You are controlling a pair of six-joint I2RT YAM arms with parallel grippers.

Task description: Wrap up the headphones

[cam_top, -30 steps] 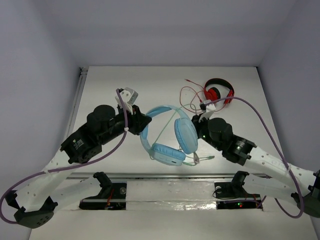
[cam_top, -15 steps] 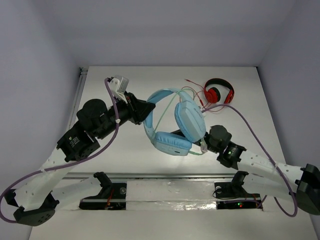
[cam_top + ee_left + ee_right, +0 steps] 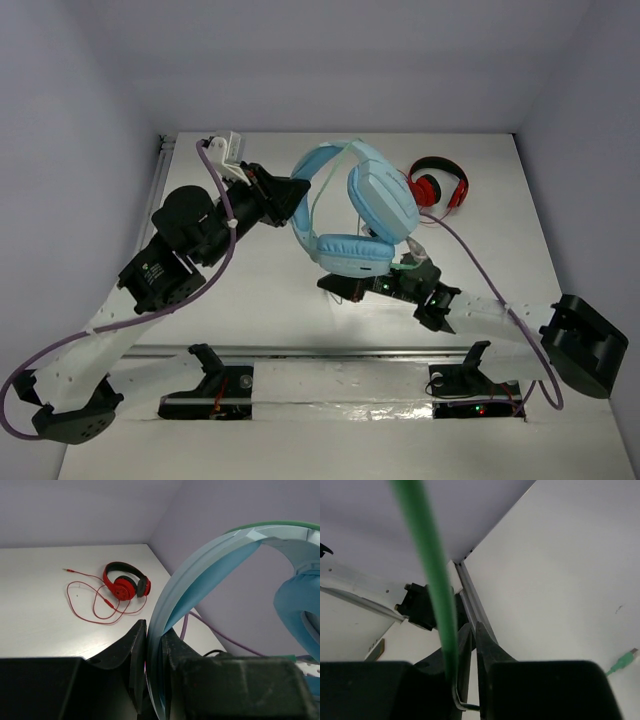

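Note:
The light blue headphones (image 3: 365,205) hang lifted above the table, with one cup (image 3: 350,252) lowest. My left gripper (image 3: 290,190) is shut on the blue headband (image 3: 200,565), which passes between its fingers in the left wrist view. My right gripper (image 3: 330,284) lies low under the cups, pointing left. In the right wrist view it (image 3: 473,626) is shut on the thin green cable (image 3: 427,555), which runs up out of the jaws. The cable's green plug (image 3: 622,662) hangs above the table.
The red-and-black headphones (image 3: 437,185) with a looped red cable (image 3: 95,605) lie at the far right of the table. A metal rail (image 3: 300,352) runs along the near edge. Walls enclose the table on three sides.
My left gripper has lifted the headphones up and away from the table. My right gripper has swung left and nearer, ending below the cups with the cable.

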